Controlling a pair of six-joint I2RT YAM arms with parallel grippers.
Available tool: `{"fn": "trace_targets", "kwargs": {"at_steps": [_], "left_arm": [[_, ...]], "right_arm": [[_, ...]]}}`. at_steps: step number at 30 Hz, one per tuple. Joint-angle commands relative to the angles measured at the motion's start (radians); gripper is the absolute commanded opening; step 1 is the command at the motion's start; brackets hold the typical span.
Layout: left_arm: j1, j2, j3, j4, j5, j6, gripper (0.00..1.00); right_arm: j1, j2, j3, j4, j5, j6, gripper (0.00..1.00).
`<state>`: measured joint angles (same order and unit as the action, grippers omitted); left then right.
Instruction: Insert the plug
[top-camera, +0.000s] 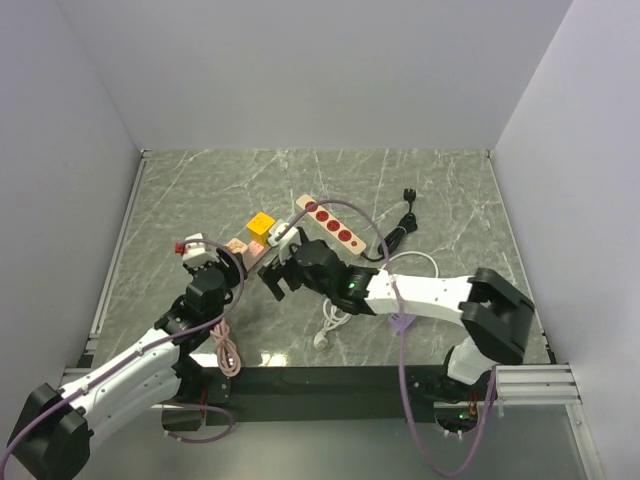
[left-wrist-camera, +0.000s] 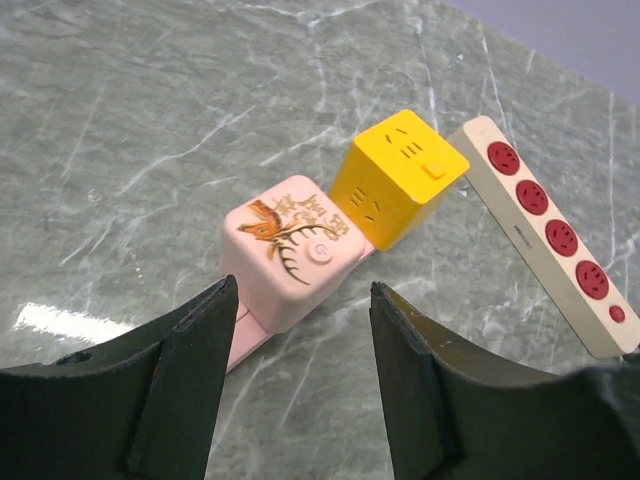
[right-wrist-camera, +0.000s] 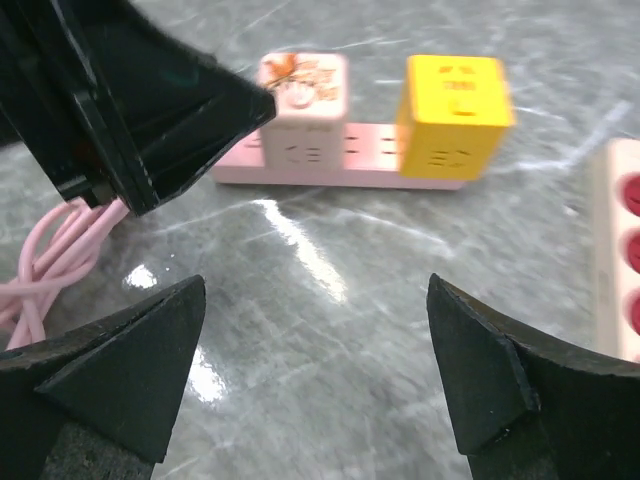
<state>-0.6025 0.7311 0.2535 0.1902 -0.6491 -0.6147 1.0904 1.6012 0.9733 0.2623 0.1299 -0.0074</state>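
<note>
both the left gripper (left-wrist-camera: 300, 310) and the right gripper (right-wrist-camera: 315, 300) are held apart and empty. the yellow plug (left-wrist-camera: 400, 180) is seen standing on the far end of the pink strip (right-wrist-camera: 365, 150), just beside the pink cube (left-wrist-camera: 295, 250). it is best gripped squarely by its side faces and pressed straight down, untilted.

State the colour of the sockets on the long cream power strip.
Red sockets; clearest in left wrist view.

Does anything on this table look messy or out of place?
Nothing looks spilled or broken. The beige power strip lies at a slant, a black cord loose beside it. A white cable and a pink cord sprawl near the arms. The yellow plug sits on the pink power strip.
</note>
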Motion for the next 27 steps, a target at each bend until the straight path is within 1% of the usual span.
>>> {"fn": "trace_targets", "kwargs": {"at_steps": [1,2,3,4,5,6,7,9,10,12,15,16,19,23,27], "left_arm": [[-0.002,0.03,0.024,0.123,0.066,0.072,0.62],[-0.002,0.039,0.018,0.179,0.11,0.101,0.62],[-0.003,0.048,0.006,0.202,0.136,0.111,0.61],[-0.005,0.074,0.0,0.228,0.158,0.119,0.61],[-0.009,0.089,-0.006,0.253,0.181,0.142,0.61],[-0.016,0.105,-0.019,0.311,0.227,0.154,0.61],[-0.035,0.134,-0.022,0.337,0.242,0.165,0.6],[-0.06,0.168,-0.025,0.402,0.297,0.204,0.6],[-0.08,0.198,-0.02,0.414,0.324,0.213,0.6],[-0.097,0.235,-0.004,0.43,0.385,0.253,0.6],[-0.126,0.298,-0.013,0.488,0.48,0.271,0.6],[-0.134,0.319,-0.019,0.527,0.53,0.273,0.6],[-0.143,0.356,-0.031,0.574,0.616,0.286,0.6],[-0.151,0.39,-0.042,0.626,0.69,0.309,0.6],[-0.155,0.429,-0.049,0.663,0.759,0.305,0.61]], "right_arm": [[0.002,-0.084,-0.025,-0.113,0.123,0.066,0.97],[0.0,-0.095,-0.025,-0.153,0.154,0.09,0.97],[-0.001,-0.116,-0.018,-0.196,0.218,0.146,0.98],[-0.006,-0.127,-0.013,-0.297,0.238,0.176,0.97],[-0.014,-0.138,-0.01,-0.345,0.258,0.205,0.97],[-0.018,-0.162,-0.008,-0.392,0.286,0.266,0.97],[-0.027,-0.176,-0.01,-0.475,0.293,0.299,0.97],[-0.066,-0.211,-0.019,-0.552,0.289,0.39,0.96],[-0.082,-0.221,-0.022,-0.624,0.257,0.418,0.96],[-0.134,-0.244,-0.031,-0.687,0.225,0.486,0.95],[-0.162,-0.265,-0.042,-0.784,0.172,0.538,0.94],[-0.162,-0.27,-0.042,-0.822,0.16,0.547,0.94],[-0.162,-0.274,-0.041,-0.895,0.096,0.586,0.93],[-0.162,-0.306,-0.041,-0.966,0.044,0.626,0.92],[-0.162,-0.319,-0.082,-0.942,-0.07,0.661,0.92]]}}
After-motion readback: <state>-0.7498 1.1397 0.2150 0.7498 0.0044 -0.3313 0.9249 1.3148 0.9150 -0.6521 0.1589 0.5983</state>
